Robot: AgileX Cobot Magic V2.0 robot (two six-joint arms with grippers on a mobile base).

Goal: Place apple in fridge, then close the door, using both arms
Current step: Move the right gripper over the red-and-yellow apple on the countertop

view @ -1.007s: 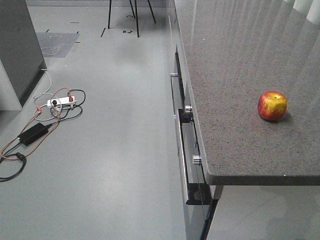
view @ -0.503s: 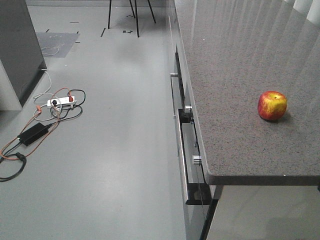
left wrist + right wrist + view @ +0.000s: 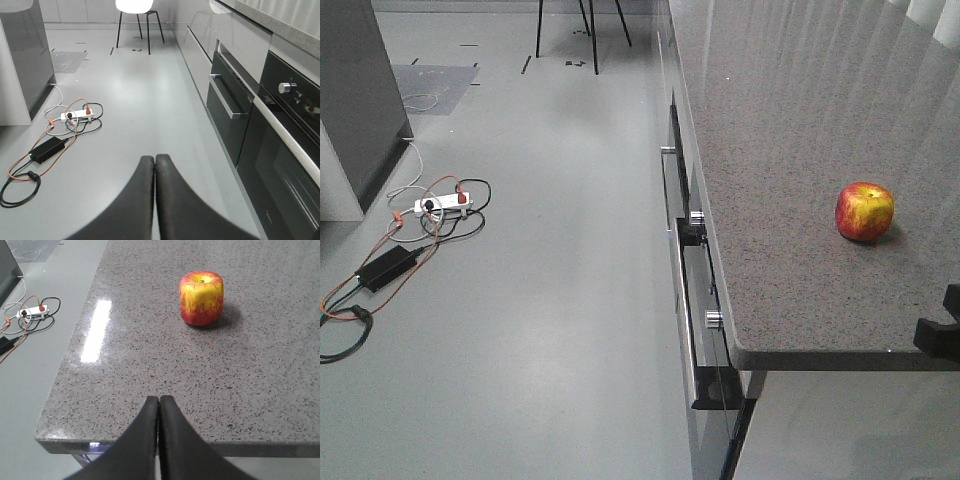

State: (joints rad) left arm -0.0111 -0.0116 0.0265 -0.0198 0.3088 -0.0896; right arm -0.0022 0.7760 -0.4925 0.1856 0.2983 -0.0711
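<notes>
Aiming at: the apple (image 3: pixel 201 298), stem up on the counter (image 3: pixel 150 365), well back from its front edge.
Right gripper (image 3: pixel 159 399): fingers pressed together, empty, at the counter's near edge; we see the apple straight ahead, slightly right.
Left gripper (image 3: pixel 154 158): fingers closed, empty, high over the floor (image 3: pixel 125 100), apple not in its view.
Nearer arm: we judge the right.
Next need: we think the right fingers must spread before reaching.

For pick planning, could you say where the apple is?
Front view, right side: the apple sits on the speckled counter, ahead of the right gripper.
</notes>
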